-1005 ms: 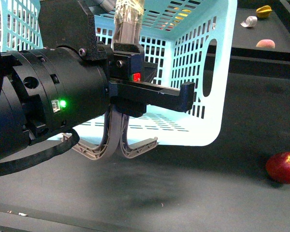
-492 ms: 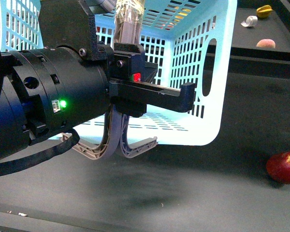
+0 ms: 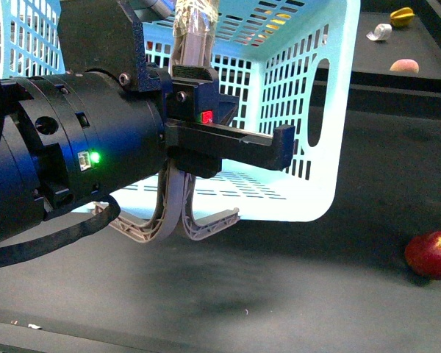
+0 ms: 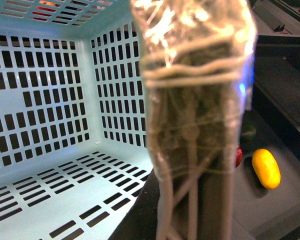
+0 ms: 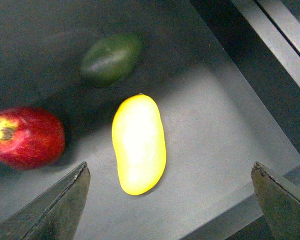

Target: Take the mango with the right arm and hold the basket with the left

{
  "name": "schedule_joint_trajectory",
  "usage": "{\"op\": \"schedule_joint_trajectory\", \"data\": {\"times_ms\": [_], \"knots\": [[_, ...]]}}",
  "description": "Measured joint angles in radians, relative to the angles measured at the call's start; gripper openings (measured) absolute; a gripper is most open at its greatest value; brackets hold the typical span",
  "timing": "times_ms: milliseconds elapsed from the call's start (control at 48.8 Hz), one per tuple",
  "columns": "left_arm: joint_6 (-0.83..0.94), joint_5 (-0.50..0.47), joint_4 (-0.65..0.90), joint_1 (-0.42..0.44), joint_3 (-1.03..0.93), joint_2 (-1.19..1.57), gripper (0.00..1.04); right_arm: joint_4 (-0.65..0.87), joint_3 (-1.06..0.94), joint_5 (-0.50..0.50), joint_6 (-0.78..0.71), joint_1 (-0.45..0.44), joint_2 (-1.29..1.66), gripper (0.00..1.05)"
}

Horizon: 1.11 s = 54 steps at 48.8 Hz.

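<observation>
Right gripper (image 5: 170,172) spread wide and empty above the mango (image 5: 139,144), which lies on a grey shelf (image 5: 215,125) beside a red apple (image 5: 26,137). Left gripper (image 3: 228,143) seemingly clamps the tipped basket's (image 3: 309,184) paired handles (image 3: 178,213).

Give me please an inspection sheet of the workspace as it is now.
surface: dark matte table
job's things: mango lying flat, untouched; basket tilted
clutter: red apple and green fruit beside mango, not touching it; pale fruit on far shelf
grippers: right gripper open over mango, not touching; left gripper seems shut on basket's grey handles
cables: black cable loops under left arm
surroundings: only that raised shelf; else nothing seen
</observation>
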Motion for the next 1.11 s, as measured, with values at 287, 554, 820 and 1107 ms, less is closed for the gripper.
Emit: {"op": "schedule_joint_trajectory", "data": {"times_ms": [287,554,820,1107], "knots": [[0.000,0.000,0.000,0.000,0.000,0.000,0.05,-0.011,0.118,0.023,-0.008,-0.001,0.150,0.96],[0.000,0.000,0.000,0.000,0.000,0.000,0.05,-0.080,0.237,0.053,-0.010,0.028,0.251,0.96],[0.000,0.000,0.000,0.000,0.000,0.000,0.05,-0.125,0.350,0.071,-0.024,0.066,0.319,0.96],[0.000,0.000,0.000,0.000,0.000,0.000,0.05,-0.155,0.413,0.077,-0.048,0.097,0.397,0.96]]}}
